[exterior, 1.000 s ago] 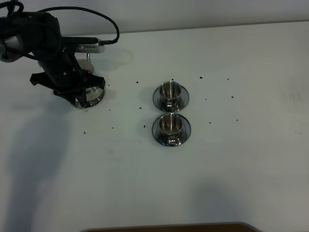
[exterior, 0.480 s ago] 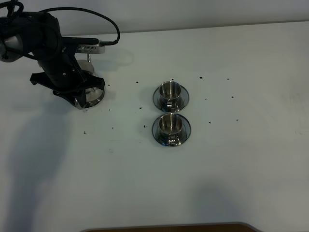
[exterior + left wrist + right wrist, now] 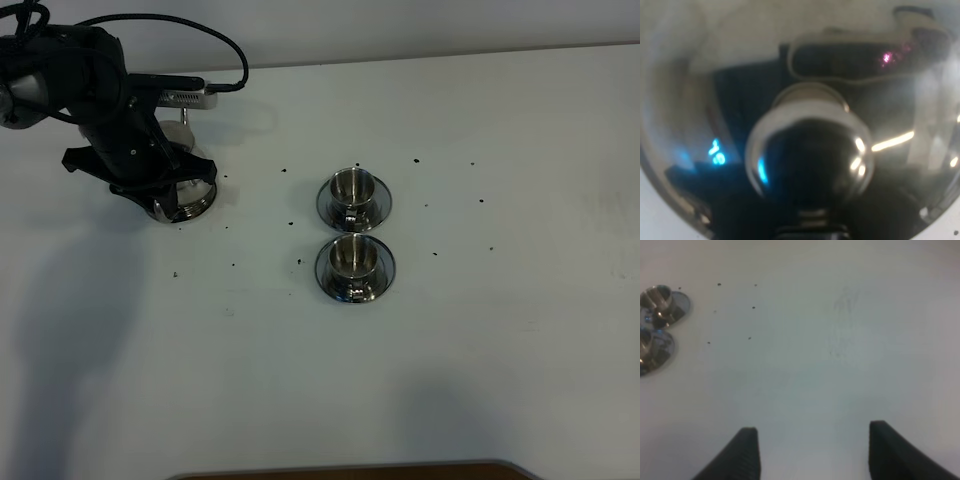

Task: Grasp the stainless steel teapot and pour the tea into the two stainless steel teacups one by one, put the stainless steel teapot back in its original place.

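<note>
The stainless steel teapot [image 3: 190, 193] stands at the table's far left, mostly covered by my left arm. Its lid and round knob [image 3: 810, 150] fill the left wrist view. My left gripper [image 3: 160, 190] is down on the pot and shut on it; its fingers and the handle are hidden. The tea and the original place under the pot do not show. The two stainless steel teacups, far [image 3: 353, 188] and near [image 3: 353, 257], sit on saucers mid-table and look bare steel inside. They also show as far cup [image 3: 660, 301] and near cup [image 3: 651, 351]. My right gripper [image 3: 815, 455] hangs open over bare table.
Small dark specks [image 3: 301, 262] are scattered over the white table [image 3: 500, 330]. A brown edge [image 3: 350, 470] runs along the front of the exterior view. A black cable [image 3: 200, 30] loops above the left arm near the table's back edge.
The left arm and the teapot under it have stayed in the same place. The cups have stayed put.
</note>
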You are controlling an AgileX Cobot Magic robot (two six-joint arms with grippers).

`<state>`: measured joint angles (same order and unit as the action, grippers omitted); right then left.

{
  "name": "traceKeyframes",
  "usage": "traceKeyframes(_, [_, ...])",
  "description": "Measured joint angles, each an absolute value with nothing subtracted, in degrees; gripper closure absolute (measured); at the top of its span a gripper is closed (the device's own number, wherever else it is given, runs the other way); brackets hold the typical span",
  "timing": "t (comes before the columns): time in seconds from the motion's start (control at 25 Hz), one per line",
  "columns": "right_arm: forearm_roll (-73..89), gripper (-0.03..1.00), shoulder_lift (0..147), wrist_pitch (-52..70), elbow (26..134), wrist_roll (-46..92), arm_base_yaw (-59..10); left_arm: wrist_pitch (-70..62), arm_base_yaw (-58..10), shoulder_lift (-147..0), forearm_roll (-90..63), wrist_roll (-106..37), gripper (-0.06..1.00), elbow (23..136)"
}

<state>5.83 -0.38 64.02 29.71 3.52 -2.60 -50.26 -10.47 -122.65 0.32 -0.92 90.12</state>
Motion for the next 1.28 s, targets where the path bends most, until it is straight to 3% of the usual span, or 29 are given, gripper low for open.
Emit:
traceKeyframes(0.72, [5.83, 0.49, -0.38, 64.02, 29.71, 3.52, -2.60, -54.43, -10.47, -121.90, 0.51, -1.70, 0.70, 93.06])
traceKeyframes(1.28, [5.83, 0.49, -0.38, 64.02, 29.71, 3.52, -2.60, -53.36, -12.86, -121.55, -0.49, -22.90, 0.70, 95.60])
